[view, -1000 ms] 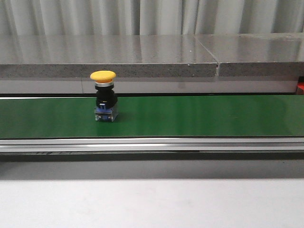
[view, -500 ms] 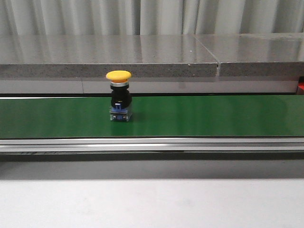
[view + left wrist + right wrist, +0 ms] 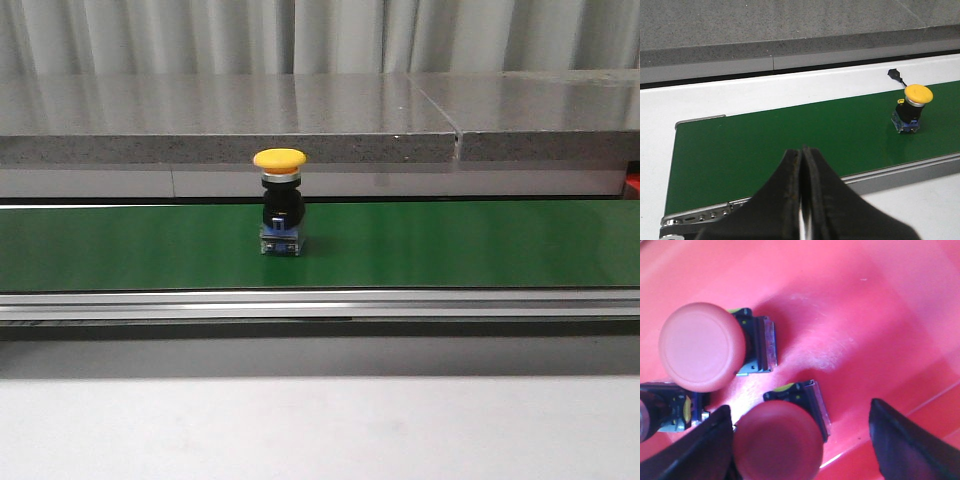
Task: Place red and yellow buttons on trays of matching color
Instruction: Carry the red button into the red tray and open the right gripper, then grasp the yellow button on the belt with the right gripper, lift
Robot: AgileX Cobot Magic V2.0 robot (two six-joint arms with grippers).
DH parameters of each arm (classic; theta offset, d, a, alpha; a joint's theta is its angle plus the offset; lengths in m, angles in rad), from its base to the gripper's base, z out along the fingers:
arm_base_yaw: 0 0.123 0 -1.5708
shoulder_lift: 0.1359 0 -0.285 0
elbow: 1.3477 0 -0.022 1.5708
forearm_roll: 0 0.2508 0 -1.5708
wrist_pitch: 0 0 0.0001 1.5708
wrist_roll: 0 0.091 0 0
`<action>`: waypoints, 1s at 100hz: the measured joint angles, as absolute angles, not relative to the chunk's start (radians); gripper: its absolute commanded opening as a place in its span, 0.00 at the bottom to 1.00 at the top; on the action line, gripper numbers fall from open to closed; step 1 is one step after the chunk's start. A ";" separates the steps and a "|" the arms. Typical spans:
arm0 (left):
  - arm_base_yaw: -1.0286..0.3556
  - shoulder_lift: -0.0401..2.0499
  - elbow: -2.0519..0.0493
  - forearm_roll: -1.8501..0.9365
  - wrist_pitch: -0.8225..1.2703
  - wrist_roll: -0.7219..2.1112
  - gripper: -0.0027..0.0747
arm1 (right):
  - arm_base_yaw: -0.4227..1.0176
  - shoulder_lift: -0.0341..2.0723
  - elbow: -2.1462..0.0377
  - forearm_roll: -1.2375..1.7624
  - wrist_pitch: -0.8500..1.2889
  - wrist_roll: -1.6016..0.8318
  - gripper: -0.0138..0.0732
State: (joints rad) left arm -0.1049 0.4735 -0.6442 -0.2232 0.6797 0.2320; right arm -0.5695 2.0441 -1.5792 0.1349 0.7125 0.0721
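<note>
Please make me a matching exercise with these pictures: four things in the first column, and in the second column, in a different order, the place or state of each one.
Things:
1. yellow button
2. left gripper
3. right gripper
4. red buttons

Place or state:
A. fingers pressed together, holding nothing
B. lying on the red tray
C. standing upright on the green belt
D. fingers spread apart above the red tray

Pairs: 1-C, 2-A, 3-D, 4-B
</note>
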 measured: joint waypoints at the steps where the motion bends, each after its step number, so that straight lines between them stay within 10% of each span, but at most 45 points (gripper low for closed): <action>1: -0.105 0.474 -0.644 -0.223 0.680 0.232 0.01 | -0.569 2.044 -1.579 0.135 0.713 0.072 0.83; 100: -0.105 0.474 -0.644 -0.223 0.680 0.232 0.01 | -0.297 1.394 -1.271 0.136 0.670 -0.039 0.83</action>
State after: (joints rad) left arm -0.1049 0.4735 -0.6442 -0.2232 0.6797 0.2320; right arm -0.2972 1.3945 -1.2708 0.1355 0.6699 -0.0392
